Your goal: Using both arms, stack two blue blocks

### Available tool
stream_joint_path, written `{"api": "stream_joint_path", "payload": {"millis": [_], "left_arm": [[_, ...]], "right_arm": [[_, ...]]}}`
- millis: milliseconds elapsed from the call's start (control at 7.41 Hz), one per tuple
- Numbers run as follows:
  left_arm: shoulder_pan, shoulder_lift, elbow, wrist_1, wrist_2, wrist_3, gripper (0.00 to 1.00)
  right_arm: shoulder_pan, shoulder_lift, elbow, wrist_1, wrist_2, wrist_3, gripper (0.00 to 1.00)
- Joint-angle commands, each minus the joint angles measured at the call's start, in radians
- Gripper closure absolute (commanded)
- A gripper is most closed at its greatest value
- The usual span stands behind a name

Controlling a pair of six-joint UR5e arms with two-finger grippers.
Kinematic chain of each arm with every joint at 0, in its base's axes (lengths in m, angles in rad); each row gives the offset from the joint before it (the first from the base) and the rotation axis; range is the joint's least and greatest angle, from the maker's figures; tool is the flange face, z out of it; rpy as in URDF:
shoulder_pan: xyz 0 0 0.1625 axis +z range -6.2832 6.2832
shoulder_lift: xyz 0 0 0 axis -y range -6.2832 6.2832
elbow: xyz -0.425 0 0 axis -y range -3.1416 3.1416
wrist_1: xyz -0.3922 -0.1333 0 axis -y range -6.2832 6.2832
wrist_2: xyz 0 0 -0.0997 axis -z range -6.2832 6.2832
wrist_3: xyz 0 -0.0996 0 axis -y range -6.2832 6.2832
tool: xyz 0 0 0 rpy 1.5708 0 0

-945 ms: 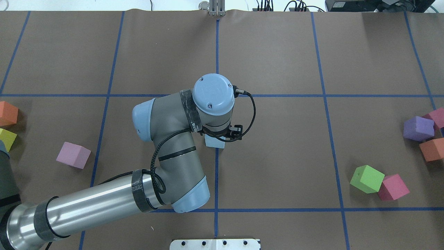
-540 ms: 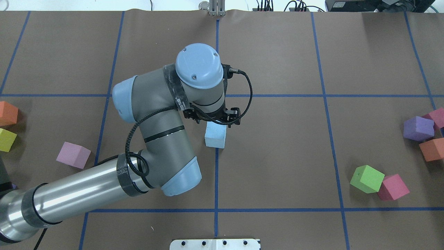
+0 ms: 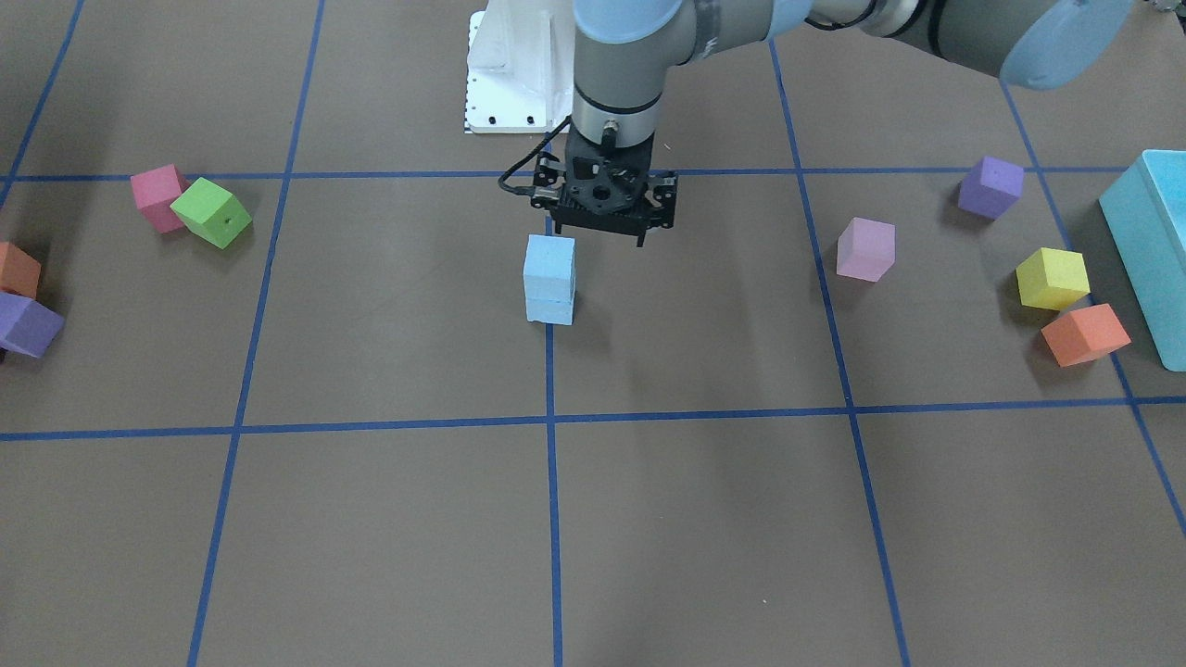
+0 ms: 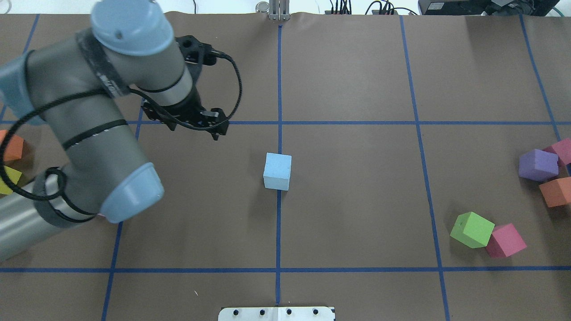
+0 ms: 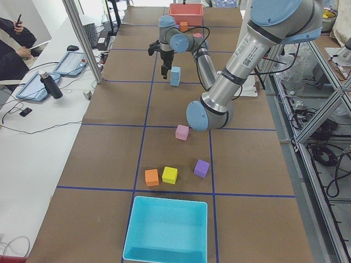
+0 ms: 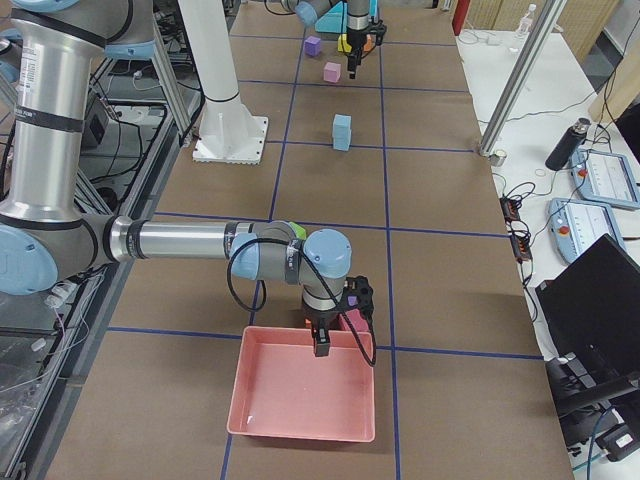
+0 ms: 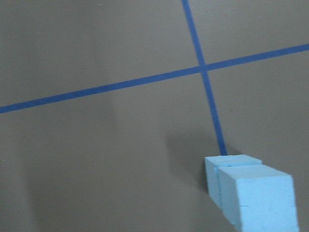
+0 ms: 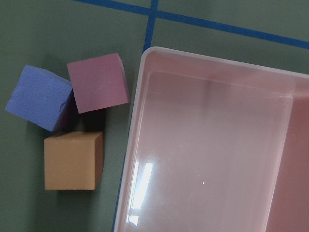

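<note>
Blue blocks [image 3: 549,278], two of them, stand one on the other on the centre tape line, edges nearly flush. The left gripper [image 3: 607,220] hangs in the air apart from the stack, on the robot's left of it, carrying nothing; its jaws are spread wide. The right gripper [image 6: 321,345] hangs over the rim of one pink tray [image 6: 300,432]; how its jaws stand cannot be told.

Nine loose cubes lie about:
- two orange cubes [image 3: 1084,333]
- two purple cubes [image 3: 990,186]
- two magenta cubes [image 4: 506,240]
- one lilac cube [image 3: 865,248]
- one yellow cube [image 3: 1052,278]
- one green cube [image 3: 211,212]

One turquoise box [image 3: 1141,269] sits at the table's left end.

Brown paper covers the table [image 3: 704,519], ruled into squares by blue tape [image 3: 552,500]. A white bench [image 5: 33,137] alongside carries a laptop [image 6: 590,300] and a bottle [image 6: 562,143]; one person [image 5: 13,46] is at it.
</note>
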Motion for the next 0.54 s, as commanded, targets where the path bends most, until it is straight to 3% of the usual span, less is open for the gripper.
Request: {"api": "stream_joint_path", "payload": {"millis": [0, 135, 405], "left_arm": [[-0.263, 0.231, -0.030, 0.002, -0.175, 0.379, 0.02], [-0.358, 0.331, -0.021, 0.002, -0.177, 0.582, 0.02], [-0.506, 0.520, 0.048, -0.056, -0.177, 0.667, 0.02]], "right_arm": [[0.000, -0.001, 0.001, 0.000, 0.002, 0.005, 0.00], [0.000, -0.001, -0.002, 0.000, 0.002, 0.010, 0.00], [0.000, -0.001, 0.000, 0.000, 0.002, 0.011, 0.00]]}}
